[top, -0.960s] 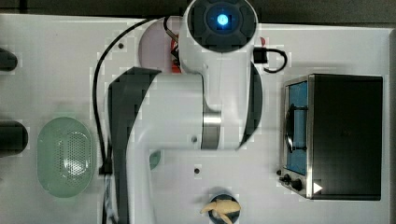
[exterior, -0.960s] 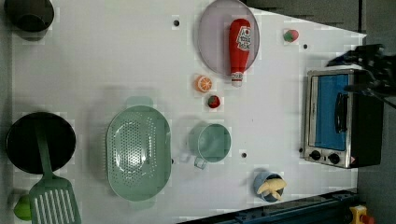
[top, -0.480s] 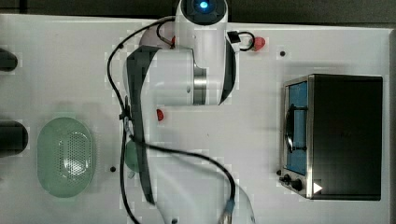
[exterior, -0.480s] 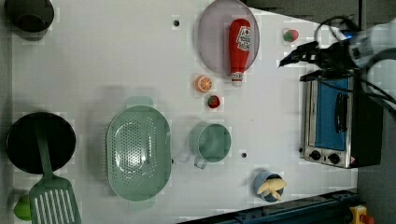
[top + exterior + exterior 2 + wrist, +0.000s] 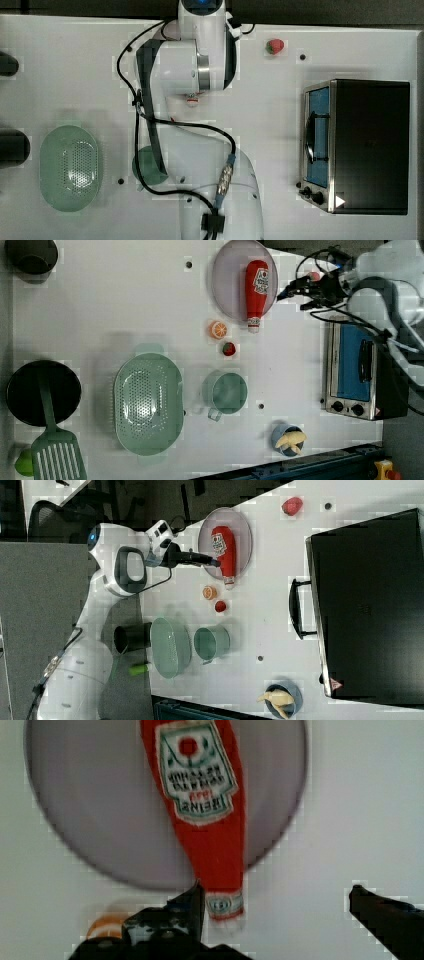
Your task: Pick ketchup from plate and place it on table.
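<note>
One table (image 5: 125,300) carries one toaster oven (image 5: 357,370), one green basket (image 5: 148,403), one plate (image 5: 227,285), one green cup (image 5: 227,392) and two strawberries. One ketchup (image 5: 256,292) lies flat on the plate, its cap end poking past the rim. The gripper (image 5: 275,907), fingers (image 5: 192,902) spread wide and holding nothing, now hangs above the cap; a moment ago it was much higher up.
</note>
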`<control>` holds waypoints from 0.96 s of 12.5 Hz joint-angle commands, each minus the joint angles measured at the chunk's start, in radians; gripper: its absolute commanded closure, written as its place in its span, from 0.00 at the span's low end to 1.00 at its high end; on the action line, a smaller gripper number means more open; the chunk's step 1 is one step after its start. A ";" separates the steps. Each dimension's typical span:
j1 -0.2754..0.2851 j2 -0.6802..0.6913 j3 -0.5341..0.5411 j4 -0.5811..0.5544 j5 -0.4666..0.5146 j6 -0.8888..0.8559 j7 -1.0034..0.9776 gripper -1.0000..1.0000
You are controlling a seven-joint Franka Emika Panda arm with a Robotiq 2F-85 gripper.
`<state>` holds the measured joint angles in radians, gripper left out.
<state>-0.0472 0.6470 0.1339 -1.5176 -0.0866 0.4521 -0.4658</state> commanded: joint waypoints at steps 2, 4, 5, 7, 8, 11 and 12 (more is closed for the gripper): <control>0.049 0.056 0.003 0.032 -0.058 0.114 -0.064 0.00; 0.049 0.091 0.001 0.032 -0.064 0.183 -0.065 0.00; 0.049 0.106 0.001 0.032 -0.065 0.207 -0.064 0.00; 0.049 0.139 0.001 0.032 -0.069 0.234 -0.065 0.00; 0.049 0.154 0.001 0.032 -0.073 0.247 -0.065 0.00; 0.050 0.194 0.001 0.032 -0.079 0.326 -0.065 0.00; 0.050 0.205 0.000 0.032 -0.079 0.332 -0.064 0.00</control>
<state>0.0133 0.8481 0.1348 -1.5117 -0.1689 0.7534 -0.4902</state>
